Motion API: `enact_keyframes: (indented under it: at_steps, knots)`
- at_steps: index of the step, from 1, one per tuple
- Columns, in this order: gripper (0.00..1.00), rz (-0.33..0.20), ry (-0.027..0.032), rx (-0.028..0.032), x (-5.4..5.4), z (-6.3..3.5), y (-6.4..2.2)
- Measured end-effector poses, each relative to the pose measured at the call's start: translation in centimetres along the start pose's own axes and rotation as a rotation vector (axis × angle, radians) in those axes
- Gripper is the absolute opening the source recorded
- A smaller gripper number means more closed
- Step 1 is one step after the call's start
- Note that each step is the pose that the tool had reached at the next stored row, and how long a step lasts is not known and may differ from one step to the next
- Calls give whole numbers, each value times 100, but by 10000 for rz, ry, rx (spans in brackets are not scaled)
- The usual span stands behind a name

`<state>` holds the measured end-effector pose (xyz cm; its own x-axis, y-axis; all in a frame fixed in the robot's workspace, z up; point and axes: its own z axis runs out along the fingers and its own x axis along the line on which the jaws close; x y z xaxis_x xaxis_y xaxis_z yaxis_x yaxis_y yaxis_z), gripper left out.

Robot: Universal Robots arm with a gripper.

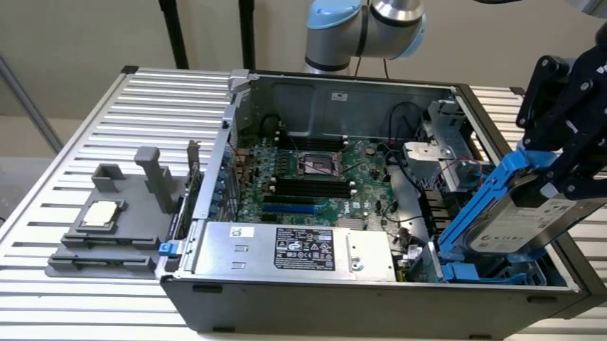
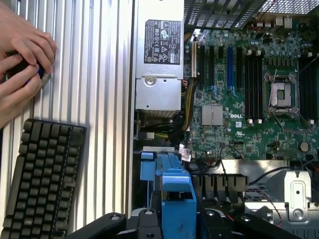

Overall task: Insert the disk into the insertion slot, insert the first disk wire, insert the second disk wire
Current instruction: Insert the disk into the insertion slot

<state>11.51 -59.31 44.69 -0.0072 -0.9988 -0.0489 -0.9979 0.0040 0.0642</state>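
Right of exterior view, gripper (image 1: 556, 181) jaws grip the disk (image 1: 527, 227) by its blue carrier (image 1: 493, 193); likely stiff, heavy, shock-fragile.

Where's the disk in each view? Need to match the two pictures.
Exterior view: the disk is tilted, gripped by the tool, over the corner of the case at the exterior view's right.
Wrist view: the disk shows edge-on as its blue carrier, between the tool's black arms.
Shared landmark: the silver labelled power supply.
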Motion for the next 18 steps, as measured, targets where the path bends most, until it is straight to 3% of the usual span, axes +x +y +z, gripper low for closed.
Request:
enact_keyframes:
  at_steps: [18]
  knots:
    - [33,-118,-3,-6,3,63,-4]
